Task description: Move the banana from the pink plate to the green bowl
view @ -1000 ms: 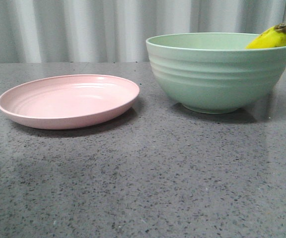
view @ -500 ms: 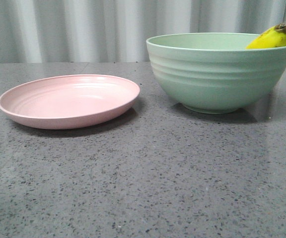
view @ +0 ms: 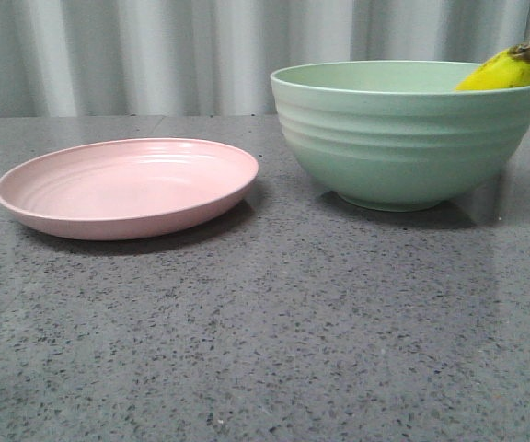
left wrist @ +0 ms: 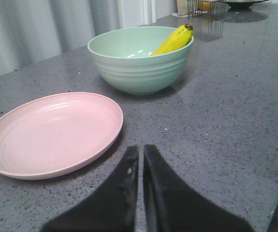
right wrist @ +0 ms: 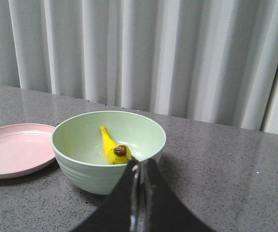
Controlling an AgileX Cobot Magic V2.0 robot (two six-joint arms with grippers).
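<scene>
The yellow banana (view: pixel 500 72) lies inside the green bowl (view: pixel 403 138), its dark tip leaning on the bowl's right rim. The pink plate (view: pixel 127 187) stands empty to the left of the bowl. The left wrist view shows the plate (left wrist: pixel 49 133), the bowl (left wrist: pixel 139 65) and the banana (left wrist: pixel 173 41); my left gripper (left wrist: pixel 141 150) is shut and empty just off the plate's edge. The right wrist view shows the bowl (right wrist: pixel 95 166), the banana (right wrist: pixel 111 147) and the plate (right wrist: pixel 13 150); my right gripper (right wrist: pixel 140 163) is shut and empty, back from the bowl. Neither gripper shows in the front view.
The grey speckled table (view: pixel 274 322) carries both dishes. A white curtain (view: pixel 155 55) hangs behind the table. In the left wrist view a wire rack (left wrist: pixel 204 7) and a dark dish (left wrist: pixel 245 4) stand far off beyond the bowl.
</scene>
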